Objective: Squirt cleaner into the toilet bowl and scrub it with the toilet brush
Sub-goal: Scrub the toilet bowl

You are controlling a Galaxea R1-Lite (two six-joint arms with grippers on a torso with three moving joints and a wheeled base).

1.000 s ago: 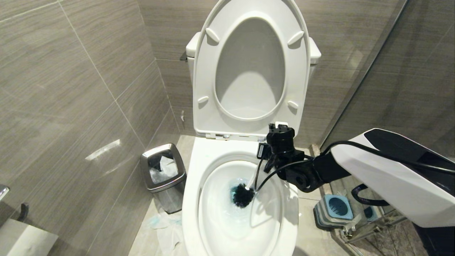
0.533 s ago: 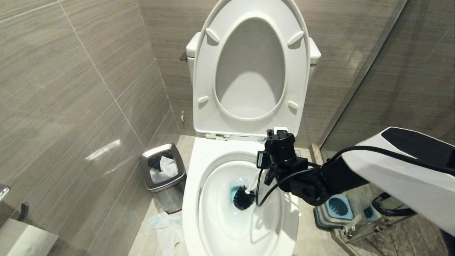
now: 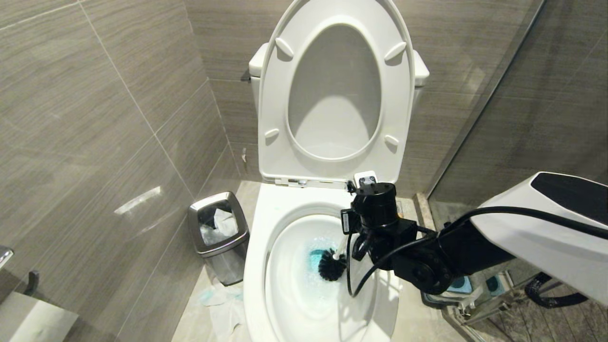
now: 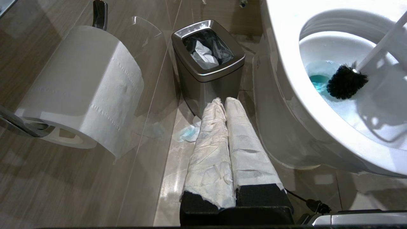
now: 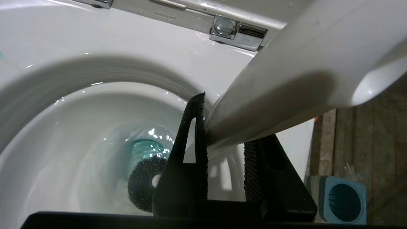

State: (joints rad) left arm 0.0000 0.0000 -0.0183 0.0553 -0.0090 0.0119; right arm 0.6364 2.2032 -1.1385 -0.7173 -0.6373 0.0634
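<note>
The white toilet bowl stands open in the middle of the head view, with blue cleaner tinting the water at its bottom. My right gripper reaches down over the bowl's right rim, shut on the white handle of the toilet brush. The black bristle head sits low in the bowl beside the blue water, as the left wrist view also shows. My left gripper, its fingers wrapped in white paper, hangs shut and empty beside the bowl's left outer wall.
Seat and lid stand raised against the tank. A steel waste bin sits on the floor left of the toilet, with tissue beside it. A toilet roll hangs on the left wall. The grey-and-blue brush holder stands on the right by the glass wall.
My right arm has swung higher and nearer over the bowl's right rim. The brush head has slid a little to the right and nearer in the bowl. The left arm is still.
</note>
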